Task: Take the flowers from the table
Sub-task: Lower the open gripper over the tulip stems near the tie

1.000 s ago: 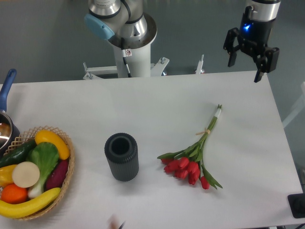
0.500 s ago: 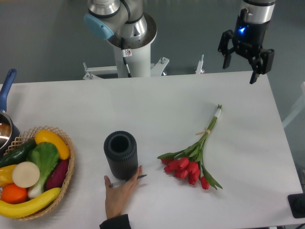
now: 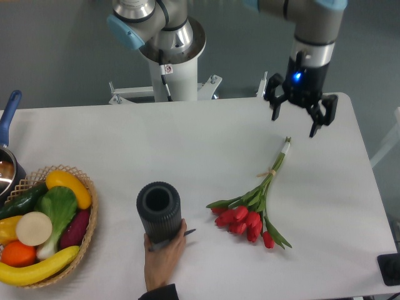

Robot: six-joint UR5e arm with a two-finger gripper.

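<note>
Gripper: the black two-finger gripper (image 3: 296, 117) on the grey UR5e arm hangs above the far right part of the counter, jaws spread wide and holding nothing, a blue light glowing on its body.
Flowers: the small bunch of red tulips with long thin green stems (image 3: 256, 208) lies flat on the counter, right of centre, red heads toward the near edge and the pale-tipped stem ends pointing up toward the gripper; a pale band ties the stems about midway.
Gap: the stem tips lie just below and between the spread jaws, apart from them.
Counter: the large white matte counter with rounded corners (image 3: 206, 144) carries everything in view.
Vase: a dark ribbed cylindrical vase (image 3: 159, 210) stands upright left of the flowers, its open mouth facing up.
Hand: a person's bare hand (image 3: 164, 251) reaches in from the near edge and grips the base of the vase.
Basket: a woven wicker basket (image 3: 89, 207) sits at the left edge, filled with a banana, an orange, a yellow pepper, a cucumber and other fruit and vegetables.
Pot: a metal pot with a blue handle (image 3: 9, 119) shows partly at the far left.
Base: the arm's white pedestal (image 3: 174, 74) stands behind the counter.
</note>
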